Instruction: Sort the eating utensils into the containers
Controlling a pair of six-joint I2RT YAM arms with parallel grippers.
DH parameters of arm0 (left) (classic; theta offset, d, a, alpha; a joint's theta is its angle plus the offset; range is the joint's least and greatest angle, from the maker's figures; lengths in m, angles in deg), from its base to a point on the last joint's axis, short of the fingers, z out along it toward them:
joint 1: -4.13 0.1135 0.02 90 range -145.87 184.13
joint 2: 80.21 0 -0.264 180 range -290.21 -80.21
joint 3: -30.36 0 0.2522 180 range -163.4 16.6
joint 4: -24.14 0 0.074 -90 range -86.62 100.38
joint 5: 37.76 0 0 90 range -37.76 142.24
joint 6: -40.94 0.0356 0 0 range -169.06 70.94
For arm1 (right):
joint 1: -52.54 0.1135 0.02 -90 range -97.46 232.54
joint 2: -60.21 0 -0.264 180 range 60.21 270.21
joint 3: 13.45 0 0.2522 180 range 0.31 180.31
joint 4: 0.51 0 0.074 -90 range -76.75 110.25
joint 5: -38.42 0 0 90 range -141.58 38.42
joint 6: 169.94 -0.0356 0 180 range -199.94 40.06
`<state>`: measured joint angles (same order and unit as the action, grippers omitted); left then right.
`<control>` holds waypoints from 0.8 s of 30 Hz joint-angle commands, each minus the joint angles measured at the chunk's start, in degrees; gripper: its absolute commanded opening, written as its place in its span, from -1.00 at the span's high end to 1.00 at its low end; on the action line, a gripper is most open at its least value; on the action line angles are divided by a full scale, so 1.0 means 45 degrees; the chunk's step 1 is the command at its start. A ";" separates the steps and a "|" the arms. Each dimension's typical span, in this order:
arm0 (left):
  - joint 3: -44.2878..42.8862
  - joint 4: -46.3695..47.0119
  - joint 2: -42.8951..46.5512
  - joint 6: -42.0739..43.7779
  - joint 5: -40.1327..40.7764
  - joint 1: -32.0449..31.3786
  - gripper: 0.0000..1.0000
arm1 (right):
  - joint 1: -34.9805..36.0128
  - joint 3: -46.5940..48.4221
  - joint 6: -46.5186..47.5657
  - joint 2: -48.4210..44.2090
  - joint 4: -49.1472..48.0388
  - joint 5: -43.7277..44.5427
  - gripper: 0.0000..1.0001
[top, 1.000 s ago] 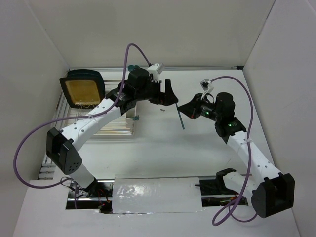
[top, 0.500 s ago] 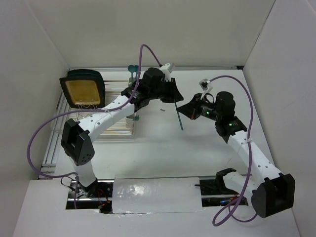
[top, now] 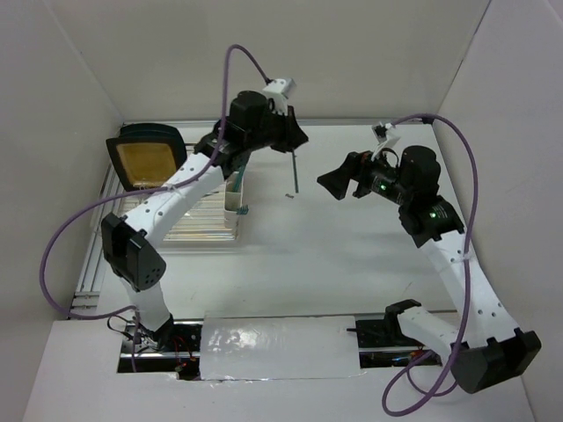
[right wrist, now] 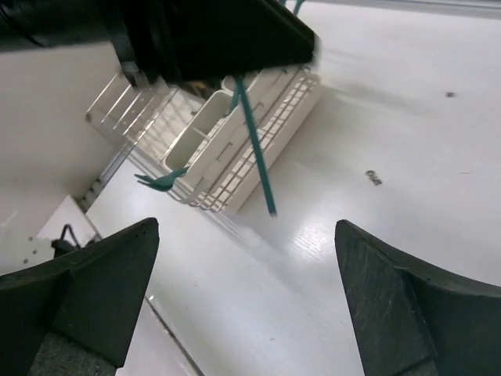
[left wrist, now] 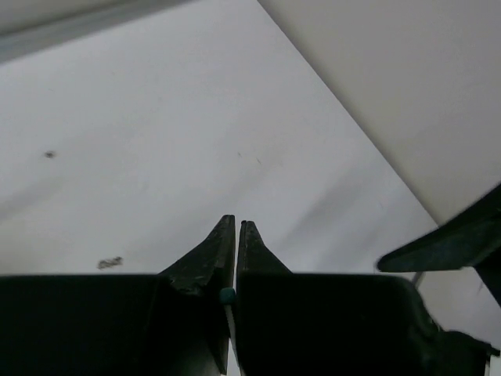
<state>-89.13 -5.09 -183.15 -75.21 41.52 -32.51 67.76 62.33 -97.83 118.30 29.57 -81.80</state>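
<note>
My left gripper [top: 291, 148] is shut on the top end of a slim teal utensil [top: 295, 174] that hangs almost straight down above the table, just right of the containers. In the left wrist view the left gripper's jaws [left wrist: 237, 229] are pressed together with the utensil's teal tip [left wrist: 227, 295] pinched between them. The right gripper [top: 327, 183] stands open to the right of the utensil, apart from it. In its wrist view the right gripper [right wrist: 246, 227] holds nothing, and the utensil [right wrist: 254, 145] hangs ahead. Cream-white containers [right wrist: 205, 129] stand in a row, with another teal utensil [right wrist: 160, 182] poking out near them.
A clear wire dish rack [top: 189, 224] sits at the left, with the containers [top: 233, 189] along its right side. A dark plate with an orange-yellow centre [top: 145, 160] stands in the rack's back. A shiny foil strip [top: 277, 347] lies at the near edge.
The right gripper let go of the utensil, opened wide and drew back to the right. The left gripper shut on the utensil's top and carried it left and toward the back.
</note>
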 commanded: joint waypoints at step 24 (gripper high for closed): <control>0.4414 0.5311 0.4145 0.4679 -0.0606 0.5448 1.00 | -0.0024 -0.0831 -0.0145 -0.1268 0.2214 0.7846 -1.00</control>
<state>-68.59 10.43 -164.68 -55.56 40.18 -8.12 67.76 59.66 -97.53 112.24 38.29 -50.98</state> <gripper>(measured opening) 0.127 0.999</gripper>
